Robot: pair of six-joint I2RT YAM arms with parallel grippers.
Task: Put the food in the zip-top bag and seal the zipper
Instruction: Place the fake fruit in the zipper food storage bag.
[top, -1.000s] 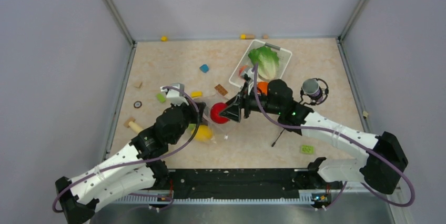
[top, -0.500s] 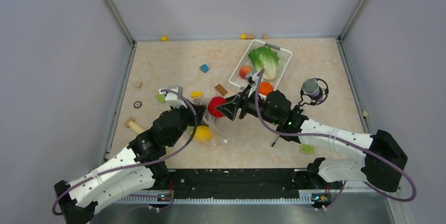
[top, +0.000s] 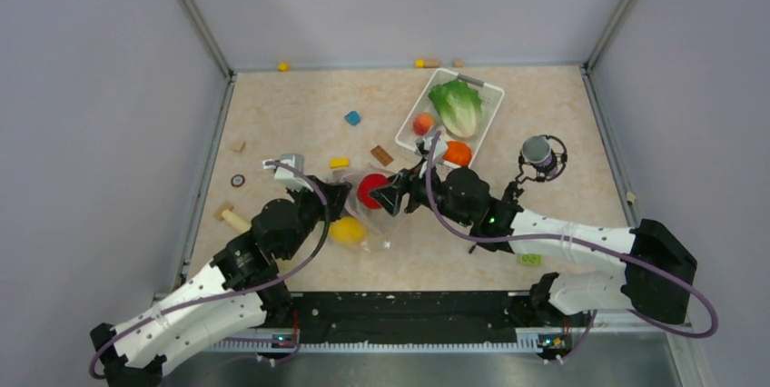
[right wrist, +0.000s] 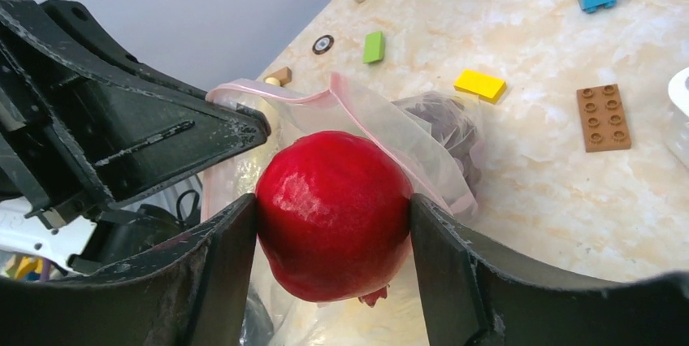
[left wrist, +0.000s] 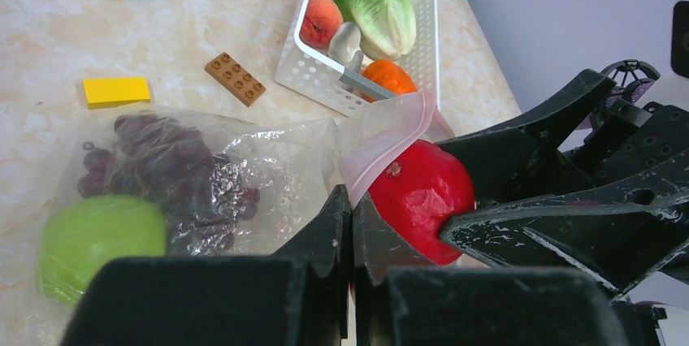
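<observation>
Your right claw [right wrist: 331, 200] pinching red pomegranate [right wrist: 333, 228] at zip-top bag [left wrist: 244, 147] mouth, your left claw [left wrist: 351, 204] pinching its pinkish zipper [right wrist: 276, 94] edge, grape bunch [left wrist: 175, 171] and lime [left wrist: 97, 236] inside bag on counter [left wrist: 49, 29], lettuce [left wrist: 370, 1] and orange [left wrist: 388, 76] in white basket [left wrist: 296, 70].

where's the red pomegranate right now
Mid-frame in the top view, below-left of the white basket, the red pomegranate is clamped in the right gripper at the mouth of the zip-top bag, whose edge the left gripper pinches.
</observation>
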